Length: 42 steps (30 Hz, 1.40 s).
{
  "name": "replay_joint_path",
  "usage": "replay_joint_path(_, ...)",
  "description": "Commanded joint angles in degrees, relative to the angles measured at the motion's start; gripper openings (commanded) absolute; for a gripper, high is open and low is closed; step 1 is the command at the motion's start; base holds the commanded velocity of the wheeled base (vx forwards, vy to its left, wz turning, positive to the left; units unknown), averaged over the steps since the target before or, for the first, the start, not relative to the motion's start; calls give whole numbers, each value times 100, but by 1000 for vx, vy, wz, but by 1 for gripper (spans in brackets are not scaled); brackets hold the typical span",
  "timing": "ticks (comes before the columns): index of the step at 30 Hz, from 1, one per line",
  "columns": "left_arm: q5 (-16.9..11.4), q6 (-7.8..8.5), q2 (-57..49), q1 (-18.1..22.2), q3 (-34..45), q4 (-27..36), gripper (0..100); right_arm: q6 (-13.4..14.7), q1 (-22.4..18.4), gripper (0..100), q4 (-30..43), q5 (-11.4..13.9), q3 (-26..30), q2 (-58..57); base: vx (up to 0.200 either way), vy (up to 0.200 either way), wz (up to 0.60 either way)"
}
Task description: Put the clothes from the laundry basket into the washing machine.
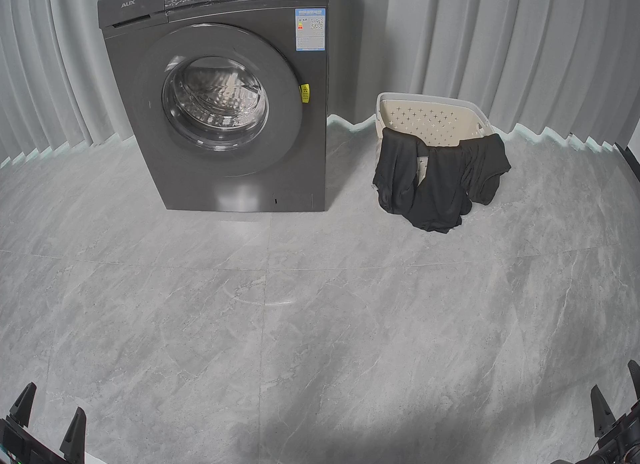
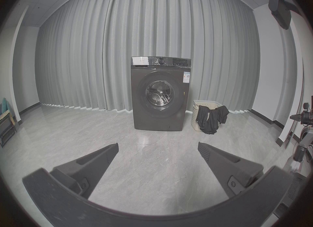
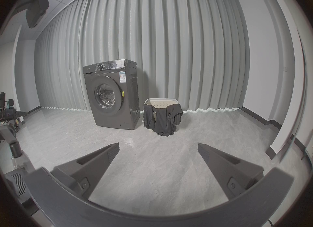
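Observation:
A dark grey washing machine (image 1: pixel 220 85) stands against the curtain with its round door shut. To its right sits a white laundry basket (image 1: pixel 433 115), and dark clothes (image 1: pixel 437 179) hang over its front rim down to the floor. Both wrist views take in the machine (image 2: pixel 160 93) (image 3: pixel 111 94), the basket (image 2: pixel 197 104) (image 3: pixel 161 102) and the clothes (image 2: pixel 211 119) (image 3: pixel 163 118) from far off. My left gripper (image 1: pixel 48 413) (image 2: pixel 158 147) is open at the near left, far from the basket. My right gripper (image 1: pixel 617 389) (image 3: pixel 158 147) is open at the near right.
Grey tiled floor (image 1: pixel 320 325) stretches wide between me and the machine. Pale curtains (image 1: pixel 507 25) run along the back wall. A dark skirting edge (image 1: pixel 630 159) marks the right wall.

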Motion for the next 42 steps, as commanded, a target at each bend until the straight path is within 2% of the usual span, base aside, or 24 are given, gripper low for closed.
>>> replay_joint_path(1,5,-9,-92,0,92,0,100,-2,1,100,-2,1,101,-93,0,0,0)
replay_joint_path(6,5,-26,-92,0,92,0,100,-2,1,100,-2,1,101,-93,0,0,0)
replay_joint_path(42,5,-35,-92,-9,92,0,100,-11,1,100,-2,10,101,-93,194,0,0)
